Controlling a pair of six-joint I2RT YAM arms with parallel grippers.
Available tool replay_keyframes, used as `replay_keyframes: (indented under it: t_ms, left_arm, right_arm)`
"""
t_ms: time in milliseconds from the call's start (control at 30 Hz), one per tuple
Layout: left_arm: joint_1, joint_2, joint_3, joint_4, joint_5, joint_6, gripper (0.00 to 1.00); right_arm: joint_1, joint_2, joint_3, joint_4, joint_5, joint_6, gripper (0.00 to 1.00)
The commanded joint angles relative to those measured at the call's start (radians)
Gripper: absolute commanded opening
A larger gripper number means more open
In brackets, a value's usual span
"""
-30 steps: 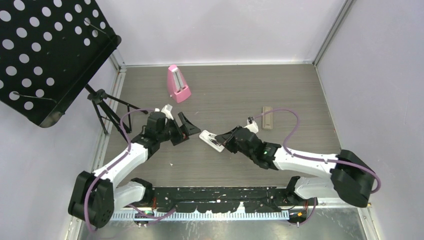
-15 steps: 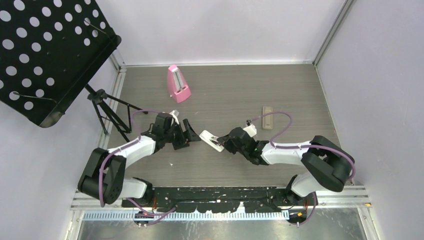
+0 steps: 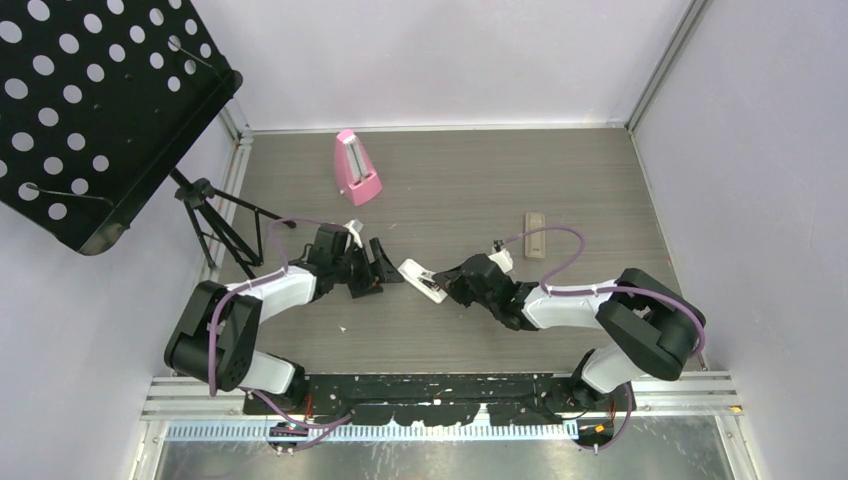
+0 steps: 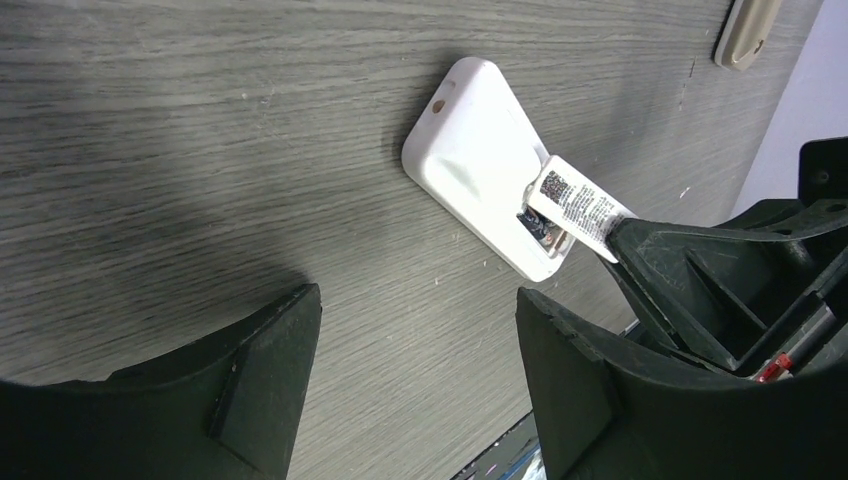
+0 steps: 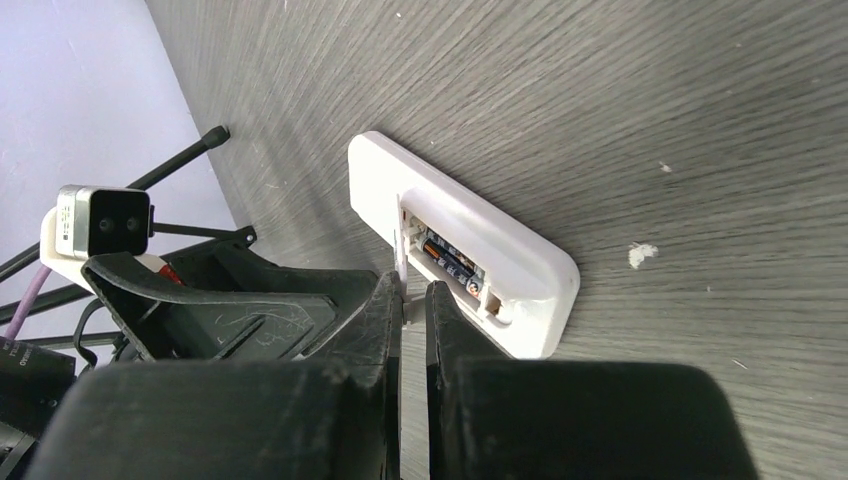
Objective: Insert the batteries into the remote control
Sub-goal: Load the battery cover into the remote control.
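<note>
Left arm: I see it lying low over the table (image 3: 600,180), folded at the elbow, its wrist pointing right toward the remote (image 3: 422,279).
Left gripper (image 4: 418,300): jaws spread wide with nothing between them. The remote lies just beyond the tips, untouched.
Right arm: it reaches leftward and low, with the wrist aimed at the remote's nearer end.
Right gripper (image 5: 412,295): jaws almost together, pinching a thin white cover (image 4: 580,207) that bears a printed label and tilts up off the remote's open compartment.
Remote: white, lying back-up and slanted on the table, between the two grippers.
Batteries (image 5: 450,262): dark cells with blue and orange markings sit inside the open compartment. I cannot count them for certain.
Around: a pink metronome (image 3: 356,168) stands upright farther back, well apart from both arms. A tan strip (image 3: 535,235) lies flat beyond the right arm. A black perforated music stand (image 3: 90,110) looms at the left on its tripod.
In the way: the raised cover and the right fingertips overhang the compartment mouth — from the left wrist I see only a sliver of the cells.
</note>
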Motion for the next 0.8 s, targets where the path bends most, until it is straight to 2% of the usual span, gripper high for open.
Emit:
replay_keyframes:
  t_ms: [0,267,467,767]
  left_arm:
    - [0.007,0.016,0.041,0.061,0.005,0.014,0.73]
    - [0.007,0.033,0.054,0.071,-0.017,0.023,0.73]
    - [0.007,0.072,0.079,0.082,-0.065,0.055,0.71]
    - [0.007,0.145,0.105,0.097,-0.055,0.100,0.55]
  right_arm:
    - [-0.003,0.002,-0.005,0.019,0.014,0.022,0.01]
    - [-0.003,0.071,-0.019,0.124,-0.028,0.057,0.01]
    - [-0.003,0.055,-0.026,0.096,-0.022,0.053,0.01]
    - [-0.017,0.025,-0.037,0.062,-0.079,-0.002,0.01]
